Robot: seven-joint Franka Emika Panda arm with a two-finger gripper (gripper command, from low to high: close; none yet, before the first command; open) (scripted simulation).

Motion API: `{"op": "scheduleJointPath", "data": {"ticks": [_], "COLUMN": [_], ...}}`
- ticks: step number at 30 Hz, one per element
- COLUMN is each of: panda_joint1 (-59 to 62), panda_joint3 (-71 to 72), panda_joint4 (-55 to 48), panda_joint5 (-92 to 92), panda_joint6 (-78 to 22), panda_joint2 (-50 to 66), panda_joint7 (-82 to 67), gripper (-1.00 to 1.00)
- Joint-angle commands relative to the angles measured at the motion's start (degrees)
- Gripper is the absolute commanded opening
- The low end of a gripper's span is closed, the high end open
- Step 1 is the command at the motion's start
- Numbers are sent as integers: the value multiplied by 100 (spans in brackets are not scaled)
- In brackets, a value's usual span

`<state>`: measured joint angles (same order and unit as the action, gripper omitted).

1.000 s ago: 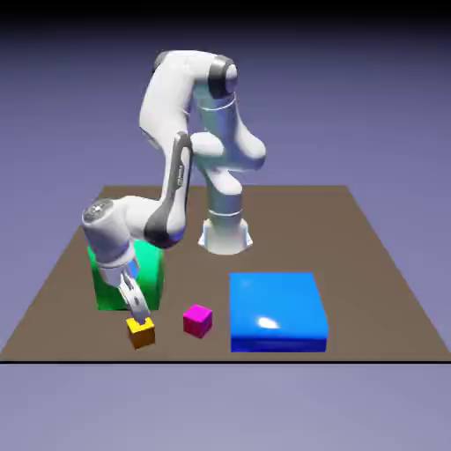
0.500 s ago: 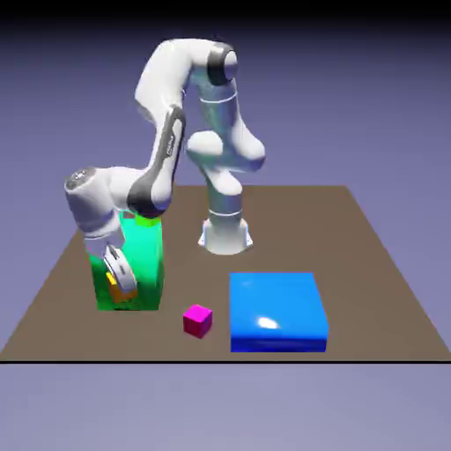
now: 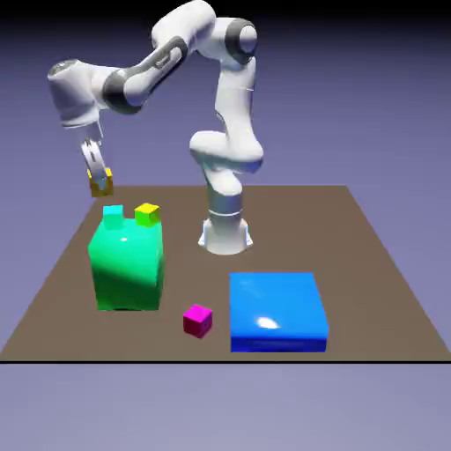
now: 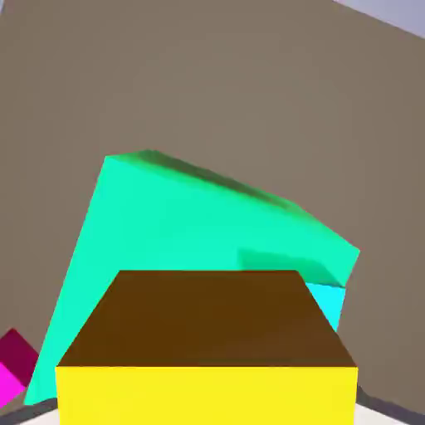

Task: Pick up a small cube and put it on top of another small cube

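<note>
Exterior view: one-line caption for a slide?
Gripper holds the small orange-yellow cube in the air above the green block.

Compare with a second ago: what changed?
The gripper closed on the small orange-yellow cube where it sat on the table and lifted it high, above the green block. The magenta cube and blue block stayed put.

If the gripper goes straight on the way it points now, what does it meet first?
Probably the green block. The gripper, shut on the small orange-yellow cube, points downward, and the hand view shows the block filling the line ahead beyond the held cube. The cyan cube on top sits close to that line; depth is unclear.
</note>
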<state>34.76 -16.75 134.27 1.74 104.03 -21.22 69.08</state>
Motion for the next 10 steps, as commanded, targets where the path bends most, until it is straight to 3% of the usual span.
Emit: {"op": "scheduleJointPath", "data": {"ticks": [1,7,8,10], "panda_joint1": [-45,-50,-50,-49], "panda_joint3": [-54,-111,-111,-98], "panda_joint4": [36,872,872,680], "panda_joint5": [12,-19,-19,-12], "panda_joint6": [35,1113,1113,865], "panda_joint2": [5,257,257,199], "panda_joint7": [35,-26,-26,-12], "gripper": [-100,-100,100,100]}}
